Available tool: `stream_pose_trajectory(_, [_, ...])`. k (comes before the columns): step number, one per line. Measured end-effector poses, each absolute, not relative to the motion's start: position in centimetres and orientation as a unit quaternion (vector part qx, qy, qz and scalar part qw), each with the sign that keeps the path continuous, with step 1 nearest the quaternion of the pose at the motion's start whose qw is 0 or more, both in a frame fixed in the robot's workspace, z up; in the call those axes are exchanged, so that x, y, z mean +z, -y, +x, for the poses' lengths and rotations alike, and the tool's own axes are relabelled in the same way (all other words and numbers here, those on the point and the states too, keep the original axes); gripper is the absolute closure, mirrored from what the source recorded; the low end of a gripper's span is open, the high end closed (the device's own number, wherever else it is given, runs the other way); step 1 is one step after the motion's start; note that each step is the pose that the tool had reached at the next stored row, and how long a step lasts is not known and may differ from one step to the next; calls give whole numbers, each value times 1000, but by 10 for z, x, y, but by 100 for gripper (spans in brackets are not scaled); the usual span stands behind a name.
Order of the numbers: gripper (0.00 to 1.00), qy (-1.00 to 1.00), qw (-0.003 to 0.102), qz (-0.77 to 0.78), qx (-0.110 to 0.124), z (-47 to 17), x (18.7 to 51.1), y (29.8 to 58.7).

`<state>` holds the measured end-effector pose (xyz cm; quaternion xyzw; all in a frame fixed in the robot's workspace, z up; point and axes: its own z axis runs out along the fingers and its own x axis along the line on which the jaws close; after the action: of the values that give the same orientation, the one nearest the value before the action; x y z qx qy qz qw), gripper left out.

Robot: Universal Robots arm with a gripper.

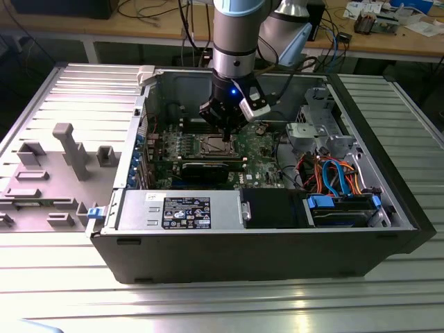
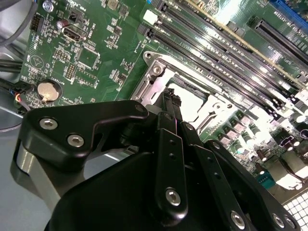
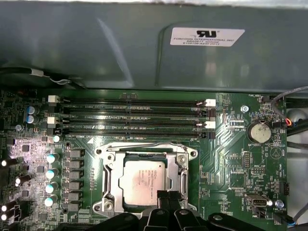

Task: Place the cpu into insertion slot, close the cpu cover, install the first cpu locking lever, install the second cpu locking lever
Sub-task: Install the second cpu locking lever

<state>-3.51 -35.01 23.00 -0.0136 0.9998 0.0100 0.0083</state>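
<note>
The cpu (image 3: 143, 180) lies in the insertion slot (image 3: 194, 154) on the green board, its silver top facing up. The cpu cover (image 3: 111, 169) lies flat around it as a silver frame. My gripper (image 3: 167, 195) hangs just over the edge of the chip, with its black fingers together and nothing between them. In the second wrist view the gripper (image 2: 171, 98) is low over the cover (image 2: 156, 72), and the cpu (image 2: 191, 102) shows beyond it. In the exterior view the gripper (image 1: 225, 125) stands inside the open computer case, right above the slot (image 1: 214, 146).
Long black memory slots (image 3: 134, 115) run beside the socket, towards the case wall (image 3: 144, 48). A coin battery (image 3: 258, 131) sits on the board. A black graphics card (image 1: 208, 168), power supply (image 1: 180, 210) and drive cage with cables (image 1: 333, 173) crowd the case. Grey fixtures (image 1: 62, 159) stand outside.
</note>
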Motion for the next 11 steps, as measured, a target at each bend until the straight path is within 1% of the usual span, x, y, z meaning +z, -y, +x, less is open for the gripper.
stream_pose_trajectory(7, [89, -1000, 8, -13, 10, -35, 231, 355])
stream_pose_trajectory(11, [89, -1000, 8, -14, 11, -35, 237, 356])
